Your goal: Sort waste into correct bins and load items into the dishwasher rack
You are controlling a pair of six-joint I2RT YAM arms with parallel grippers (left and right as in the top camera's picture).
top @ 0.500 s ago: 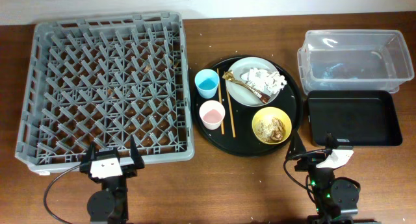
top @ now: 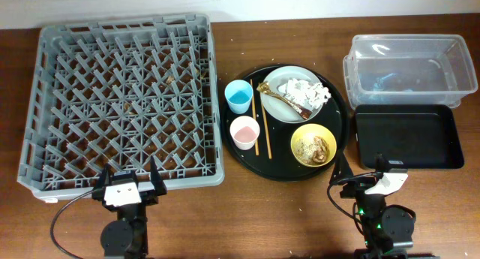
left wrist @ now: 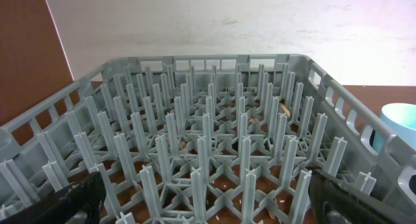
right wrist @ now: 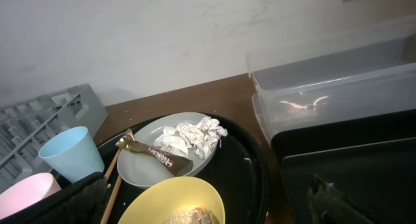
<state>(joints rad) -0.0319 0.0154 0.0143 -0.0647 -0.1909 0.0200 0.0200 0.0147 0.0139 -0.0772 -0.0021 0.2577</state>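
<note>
Both the left gripper (top: 127, 175) and the right gripper (top: 358, 169) are idling wide open while the napkins (top: 307, 90) and wrapper (top: 283, 98) are lying on the plate (top: 289, 73), so a low reach is risking tipping the scrap-filled yellow bowl (top: 295, 145) in front.

Left arm (top: 120, 236): bottom left of the overhead frame, folded low, wrist aimed up the frame.
Left hand (top: 128, 173): jaws spread wide, white body behind them, level.
Left fingers (left wrist: 78, 201): in the wrist view, dark tips sit in the lower left and lower right corners, far apart.
Right arm (top: 382, 225): bottom right of the overhead frame, folded low, a green light on its base.
Right hand (top: 358, 169): jaws spread wide, turned slightly clockwise.
Right fingers (right wrist: 78, 198): dark tips in both lower corners of the wrist view.
</note>
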